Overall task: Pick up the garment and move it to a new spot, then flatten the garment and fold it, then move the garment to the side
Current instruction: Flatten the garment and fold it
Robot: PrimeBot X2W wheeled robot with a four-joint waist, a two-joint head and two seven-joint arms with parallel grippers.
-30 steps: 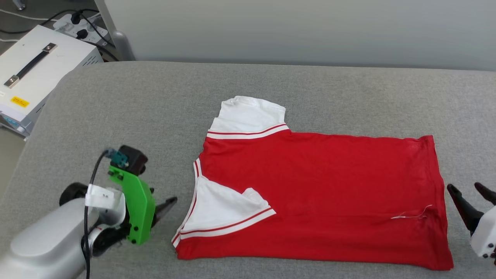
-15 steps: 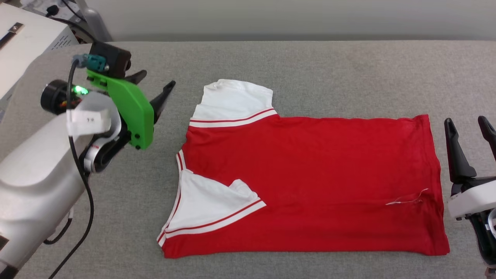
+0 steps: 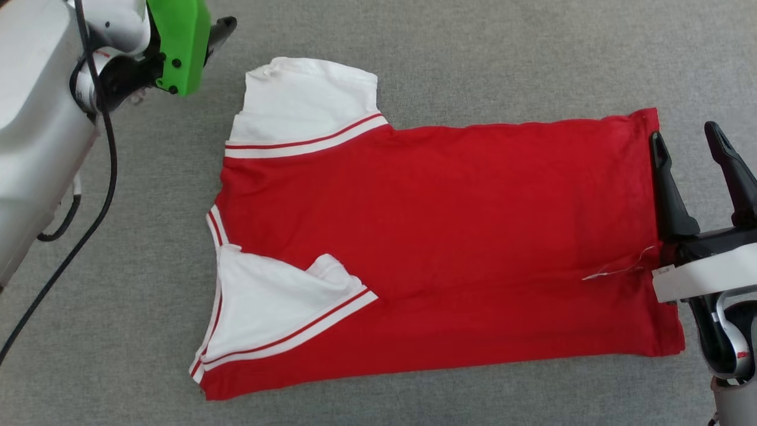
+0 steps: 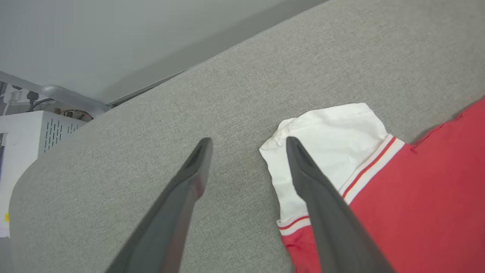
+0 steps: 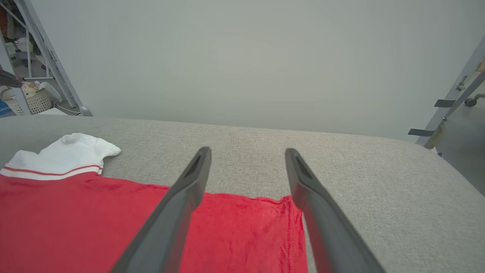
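Beside the shirt's hem, the right gripper (image 3: 684, 134) stands with its two dark fingers spread wide and nothing between them. In the right wrist view one finger crosses the red cloth and the other lies past the hem corner, over bare grey. Whether either touches the cloth cannot be told.

Across the shirt, the left gripper (image 4: 248, 141) is also spread wide and empty. It sits under a green bracket (image 3: 177, 41) with a black cable (image 3: 100, 177) trailing from the arm. One of its fingers crosses the edge of the far white sleeve (image 3: 307, 100); the other is over bare surface.

Both work above a grey woven padded surface (image 3: 473, 53) with rounded corners. A plain pale wall (image 5: 242, 57) rises behind it. Off the left corner stands a white box (image 4: 22, 140) with vent slots. The right wrist view shows a metal frame (image 5: 49, 60) and a white basket (image 5: 28, 102) at its left edge.

The shirt (image 3: 443, 236) lies flat between the two grippers, with the neck end toward the left gripper and the hem toward the right one. Its far sleeve sticks out flat, and the near sleeve (image 3: 272, 319) is folded onto the red body. A loose white thread (image 3: 615, 272) lies near the hem, close to the right gripper.
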